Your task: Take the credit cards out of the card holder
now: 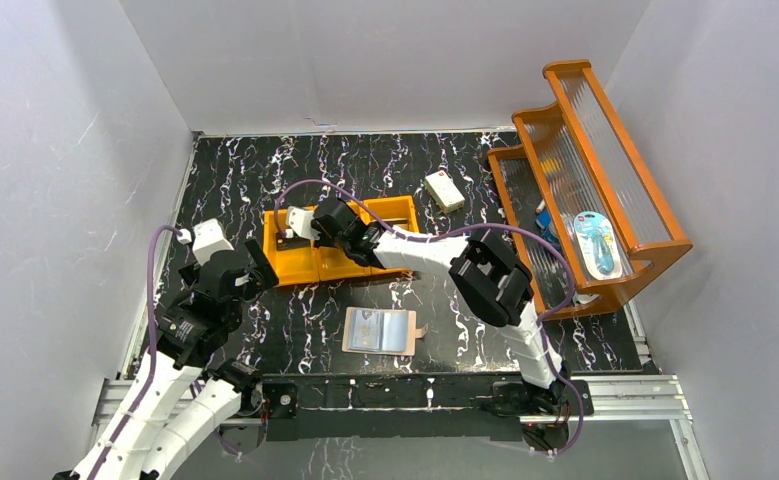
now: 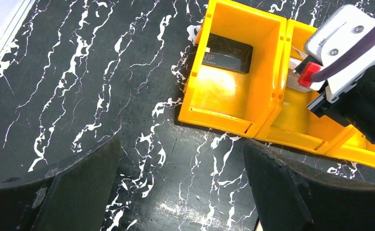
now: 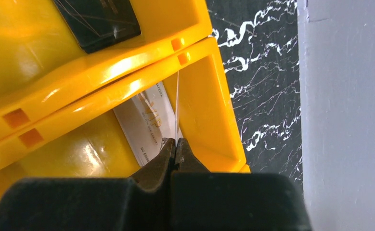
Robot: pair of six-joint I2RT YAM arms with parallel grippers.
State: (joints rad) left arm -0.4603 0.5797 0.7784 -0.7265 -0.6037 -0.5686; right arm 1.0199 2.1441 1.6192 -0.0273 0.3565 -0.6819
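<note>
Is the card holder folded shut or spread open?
Spread open: the card holder lies flat, both inner panels facing up.

White shells and black joint housings clad my left arm (image 1: 160, 395) and right arm (image 1: 417, 250); purple cables (image 1: 310, 185) run behind both sets of jaws. The left gripper (image 2: 183, 192) has broad matte-black fingers (image 2: 55, 192), scuffed grey. Behind my right jaws: a white block (image 2: 349, 36), two screws (image 2: 359, 29), a red plug (image 2: 311, 74).

Table (image 1: 245, 170): bin (image 1: 310, 270), wallet (image 1: 380, 330), box (image 1: 445, 190), rack (image 1: 605, 150)
</note>
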